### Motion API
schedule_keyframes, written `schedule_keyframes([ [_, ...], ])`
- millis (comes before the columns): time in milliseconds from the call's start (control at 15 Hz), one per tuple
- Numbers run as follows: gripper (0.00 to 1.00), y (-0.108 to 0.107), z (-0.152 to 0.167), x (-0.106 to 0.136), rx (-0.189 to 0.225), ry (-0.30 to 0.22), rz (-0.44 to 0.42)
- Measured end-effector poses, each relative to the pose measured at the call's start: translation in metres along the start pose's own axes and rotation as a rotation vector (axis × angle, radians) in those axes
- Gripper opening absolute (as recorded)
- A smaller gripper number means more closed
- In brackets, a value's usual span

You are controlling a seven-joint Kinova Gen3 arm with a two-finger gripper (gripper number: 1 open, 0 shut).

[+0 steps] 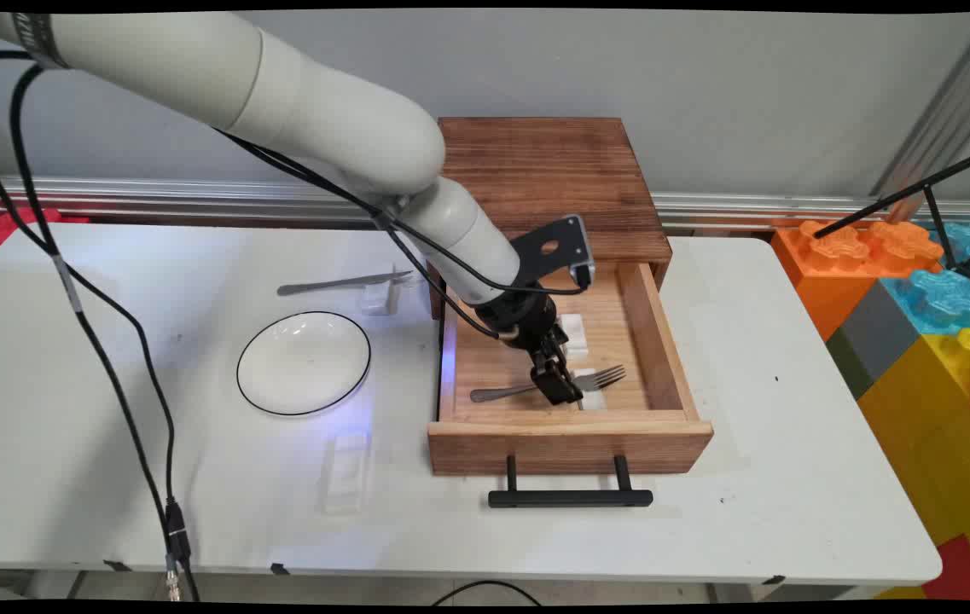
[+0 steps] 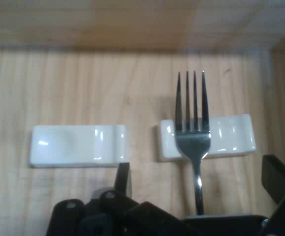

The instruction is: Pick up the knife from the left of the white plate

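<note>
My gripper (image 1: 560, 390) reaches down into the open wooden drawer (image 1: 570, 422), just over a metal fork (image 1: 614, 376). In the hand view the fork (image 2: 194, 123) lies with its head propped on a white ceramic rest (image 2: 231, 135), tines pointing away. My gripper (image 2: 200, 169) is open, one finger (image 2: 124, 177) to the left of the fork's neck and the other at the right edge, neither touching it. A second white rest (image 2: 78, 145) lies bare to the left. In the main view that rest (image 1: 572, 334) sits further back in the drawer.
The drawer belongs to a dark wooden cabinet (image 1: 548, 170) and has a black handle (image 1: 570, 497) in front. On the table to the left are a white plate (image 1: 304, 362), a knife (image 1: 339, 282) on a rest (image 1: 378, 298), and another rest (image 1: 346, 469). Big toy blocks (image 1: 920, 281) stand at right.
</note>
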Motion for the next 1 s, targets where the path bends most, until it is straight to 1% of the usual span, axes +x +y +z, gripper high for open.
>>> schedule_keyframes([
  [267, 1.00, -0.004, -0.025, 0.006, 0.007, 0.021, 0.000],
  [533, 1.00, -0.014, -0.072, 0.008, 0.027, 0.058, 0.028],
  [733, 1.00, -0.030, -0.114, -0.004, 0.054, 0.070, 0.048],
  [867, 1.00, -0.043, -0.143, -0.017, 0.075, 0.077, 0.062],
  [1000, 1.00, -0.056, -0.172, -0.034, 0.086, 0.080, 0.075],
])
